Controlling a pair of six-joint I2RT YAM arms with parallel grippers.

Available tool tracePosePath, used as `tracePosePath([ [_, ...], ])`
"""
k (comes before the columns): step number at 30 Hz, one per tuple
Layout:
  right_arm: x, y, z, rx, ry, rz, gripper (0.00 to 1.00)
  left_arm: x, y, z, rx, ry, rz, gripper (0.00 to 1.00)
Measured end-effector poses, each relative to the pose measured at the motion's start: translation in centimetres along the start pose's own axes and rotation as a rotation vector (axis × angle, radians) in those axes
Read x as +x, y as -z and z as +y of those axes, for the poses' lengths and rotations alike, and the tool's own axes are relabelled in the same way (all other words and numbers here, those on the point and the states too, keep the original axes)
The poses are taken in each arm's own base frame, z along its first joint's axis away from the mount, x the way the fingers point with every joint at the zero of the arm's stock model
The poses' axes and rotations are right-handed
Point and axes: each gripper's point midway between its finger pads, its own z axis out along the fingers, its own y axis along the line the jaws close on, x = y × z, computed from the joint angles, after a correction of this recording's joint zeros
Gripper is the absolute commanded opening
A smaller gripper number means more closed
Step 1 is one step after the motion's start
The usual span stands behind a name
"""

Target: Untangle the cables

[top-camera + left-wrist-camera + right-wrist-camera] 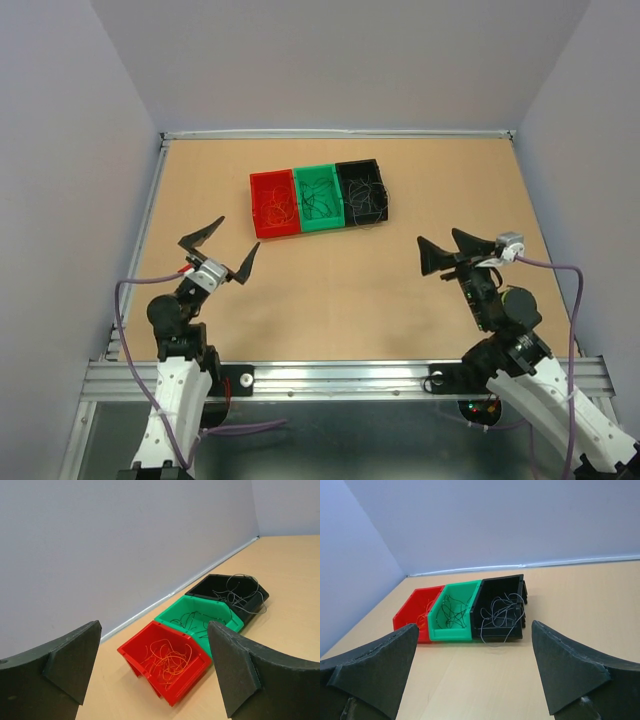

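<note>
Cables (318, 200) lie in three bins set side by side at the far centre of the table (330, 295). Orange-red curls are in the red bin (255, 205) on the left and dark ones in the green bin (322, 226) in the middle. Grey ones are in the black bin (358, 165) on the right, with a few loops spilling over its rim. I note the left gripper (240, 232) and right gripper (437, 235) both spread wide, holding nothing. Both are over the near part of the table, well apart from the bins.
</note>
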Motion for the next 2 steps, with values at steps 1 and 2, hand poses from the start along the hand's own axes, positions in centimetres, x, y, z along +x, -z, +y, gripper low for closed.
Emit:
tracePosePath([
  [1,0.07,-0.04,-0.06,0.004,0.0,0.002,0.99,0.01,0.03,0.0,0.0,-0.007,-0.001,0.99],
  [2,0.2,-0.09,-0.12,0.008,0.001,0.006,0.99,0.02,0.06,-0.02,0.0,-0.011,-0.002,0.99],
])
